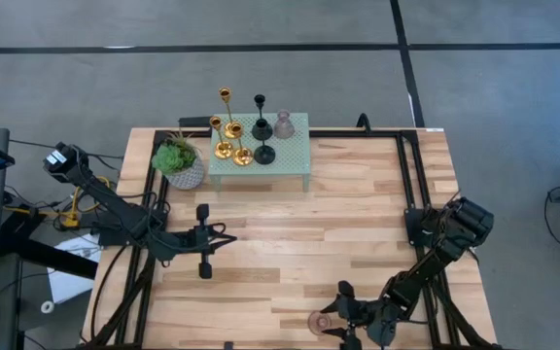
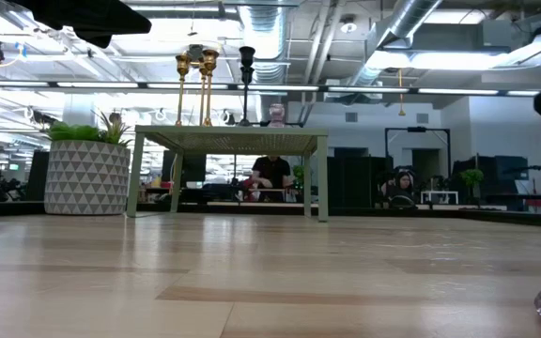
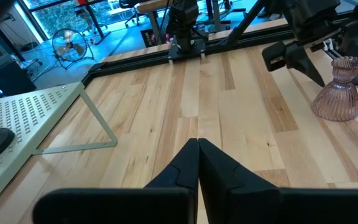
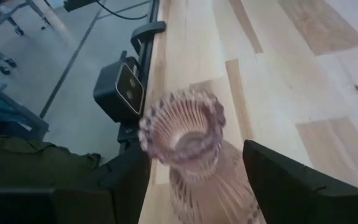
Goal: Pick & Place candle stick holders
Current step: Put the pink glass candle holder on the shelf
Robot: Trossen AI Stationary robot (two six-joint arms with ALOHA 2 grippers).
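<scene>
A dusty-pink ribbed candle stick holder [image 4: 188, 146] stands upright on its base on the wooden table near the near edge [image 1: 317, 323], also seen in the left wrist view [image 3: 337, 93]. My right gripper [image 4: 194, 186] is open, one finger on each side of this holder, with a gap to it on both sides. Three gold holders [image 1: 227, 131], two black holders [image 1: 262, 134] and another pink holder [image 1: 283, 124] stand on a pale green perforated stand [image 1: 295, 160] at the far side. My left gripper [image 1: 229, 236] hovers shut and empty over the table's left middle.
A potted green plant [image 1: 181, 161] in a patterned pot sits left of the stand. Black frame rails [image 1: 411, 185] run along the table's sides. Bare wood lies between the stand and the two grippers. People sit in the room beyond the table [image 2: 270, 174].
</scene>
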